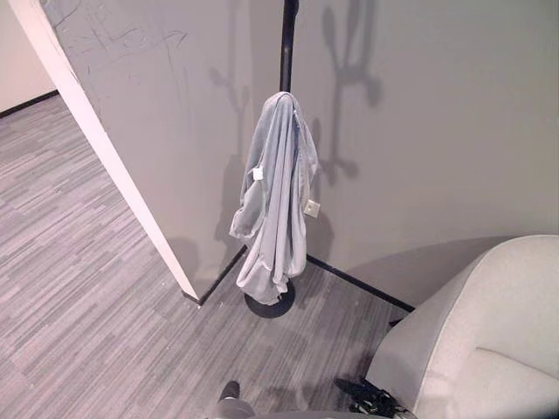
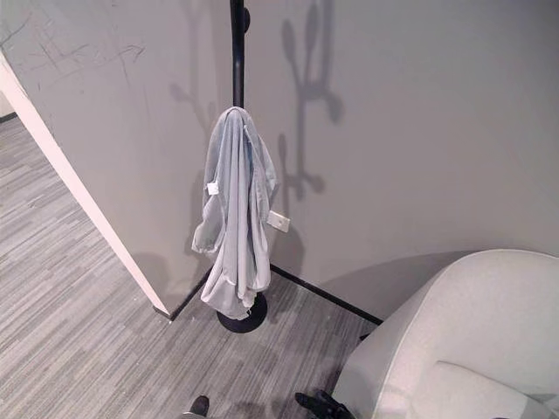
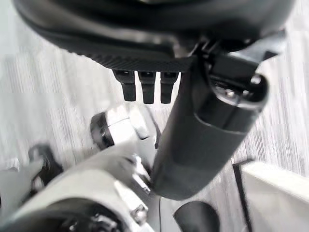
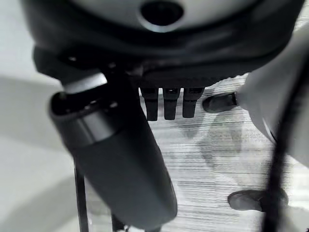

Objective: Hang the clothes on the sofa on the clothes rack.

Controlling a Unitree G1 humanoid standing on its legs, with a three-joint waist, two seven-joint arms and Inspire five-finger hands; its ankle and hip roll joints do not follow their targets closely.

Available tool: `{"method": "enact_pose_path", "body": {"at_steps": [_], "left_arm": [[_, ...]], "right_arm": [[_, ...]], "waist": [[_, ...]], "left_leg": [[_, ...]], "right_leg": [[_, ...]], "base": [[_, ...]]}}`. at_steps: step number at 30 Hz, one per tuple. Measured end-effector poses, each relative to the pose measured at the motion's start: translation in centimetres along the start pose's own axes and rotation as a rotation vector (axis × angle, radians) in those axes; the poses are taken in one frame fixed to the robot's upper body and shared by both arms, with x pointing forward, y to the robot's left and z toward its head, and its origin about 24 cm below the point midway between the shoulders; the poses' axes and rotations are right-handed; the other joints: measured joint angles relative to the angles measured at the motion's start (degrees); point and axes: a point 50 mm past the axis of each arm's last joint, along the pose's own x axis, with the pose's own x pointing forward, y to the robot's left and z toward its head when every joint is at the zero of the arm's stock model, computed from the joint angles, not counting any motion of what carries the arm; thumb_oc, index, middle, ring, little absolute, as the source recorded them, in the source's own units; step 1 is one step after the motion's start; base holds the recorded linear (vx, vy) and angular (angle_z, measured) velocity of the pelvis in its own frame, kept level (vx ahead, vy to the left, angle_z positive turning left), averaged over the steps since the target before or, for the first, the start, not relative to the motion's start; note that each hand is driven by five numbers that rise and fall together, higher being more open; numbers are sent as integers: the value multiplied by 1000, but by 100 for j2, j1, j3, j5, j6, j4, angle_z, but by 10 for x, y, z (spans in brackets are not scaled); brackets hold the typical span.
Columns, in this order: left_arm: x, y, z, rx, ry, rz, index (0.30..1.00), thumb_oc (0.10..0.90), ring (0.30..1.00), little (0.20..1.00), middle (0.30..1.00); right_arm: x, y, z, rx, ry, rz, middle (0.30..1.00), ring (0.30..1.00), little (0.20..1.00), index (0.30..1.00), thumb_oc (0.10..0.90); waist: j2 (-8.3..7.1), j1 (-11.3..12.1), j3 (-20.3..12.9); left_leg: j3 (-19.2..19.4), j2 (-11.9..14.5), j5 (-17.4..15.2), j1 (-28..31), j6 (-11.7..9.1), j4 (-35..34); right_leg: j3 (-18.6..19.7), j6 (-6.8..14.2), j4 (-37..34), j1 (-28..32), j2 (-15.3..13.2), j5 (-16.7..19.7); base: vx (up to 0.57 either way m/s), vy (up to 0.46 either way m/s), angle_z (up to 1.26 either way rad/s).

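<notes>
The grey garment [image 1: 275,196] hung draped on the rack pole [image 1: 287,44], well beyond both hands, left hand [image 3: 193,121] and right hand [image 4: 120,159] straight-fingered and empty, so hanging looked done, only stepping back remaining.

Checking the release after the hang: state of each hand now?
Left hand: open, fingers straight, holding nothing.
Right hand: open, fingers straight, holding nothing.
The grey garment hangs on the rack.

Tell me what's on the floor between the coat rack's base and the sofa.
Only bare grey carpet, seen in the right eye view. Rack base and sofa stand apart; the grey garment hangs on the rack.
</notes>
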Motion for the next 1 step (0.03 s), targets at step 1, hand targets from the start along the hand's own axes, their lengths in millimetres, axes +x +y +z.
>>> {"method": "enact_pose_path", "body": {"at_steps": [1], "left_arm": [[0,0,0,16,2,0,900,800,900,900,900]], "right_arm": [[0,-1,1,-1,-3,-1,900,900,900,900,800]], "waist": [[41,-14,-21]], "left_leg": [[20,-1,-9,-2,15,0]], "right_leg": [[28,1,0,-17,-1,2]], "base": [[17,25,-9]]}}
